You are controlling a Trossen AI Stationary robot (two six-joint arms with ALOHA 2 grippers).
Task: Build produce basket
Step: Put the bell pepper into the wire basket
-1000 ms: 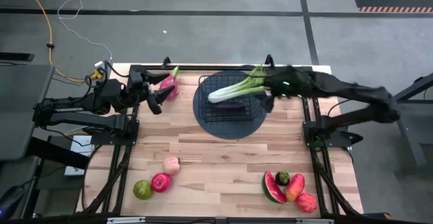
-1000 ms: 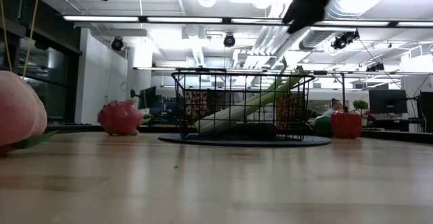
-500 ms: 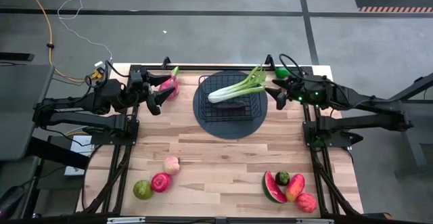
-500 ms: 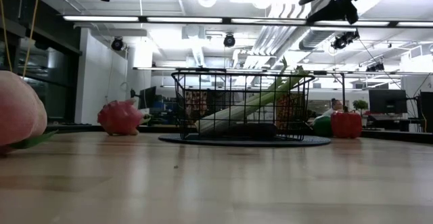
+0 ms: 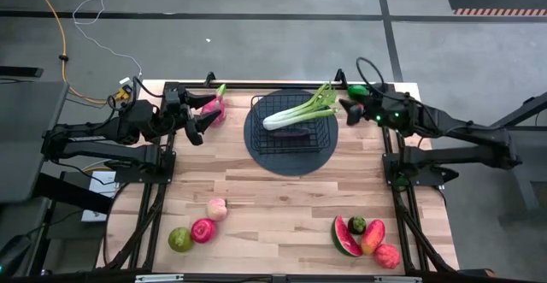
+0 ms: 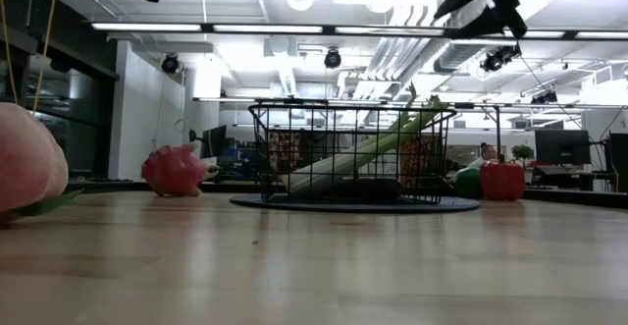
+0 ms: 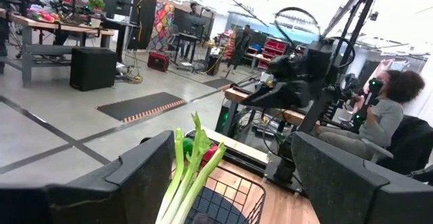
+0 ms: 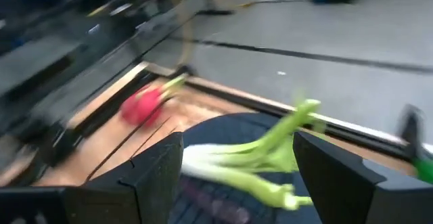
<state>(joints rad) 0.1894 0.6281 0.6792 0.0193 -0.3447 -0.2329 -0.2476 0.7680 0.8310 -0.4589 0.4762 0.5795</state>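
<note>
The black wire basket [image 5: 292, 134] stands on a dark round mat [image 5: 261, 150] at the table's far middle. A green-white leafy stalk [image 5: 298, 111] lies slanted in it, white end down inside and leafy end over the far right rim [image 6: 424, 117]. My right gripper [image 5: 349, 112] hovers open just right of the basket, above the table, with the stalk [image 8: 252, 160] ahead of it. My left gripper [image 5: 196, 129] waits open, raised beside the pink dragon fruit [image 5: 213, 109], which lies on the table left of the basket.
A green pepper [image 5: 356, 89] and a red pepper [image 6: 502, 181] sit at the far right corner. A peach [image 5: 217, 208], a red apple [image 5: 203, 230] and a green apple [image 5: 179, 239] lie near left. The watermelon slice [image 5: 344, 237] and other fruits [image 5: 374, 236] lie near right.
My right gripper has drawn back from over the basket's right rim and the stalk's leafy end toward the table's right edge. The stalk has stayed where it was in the basket.
</note>
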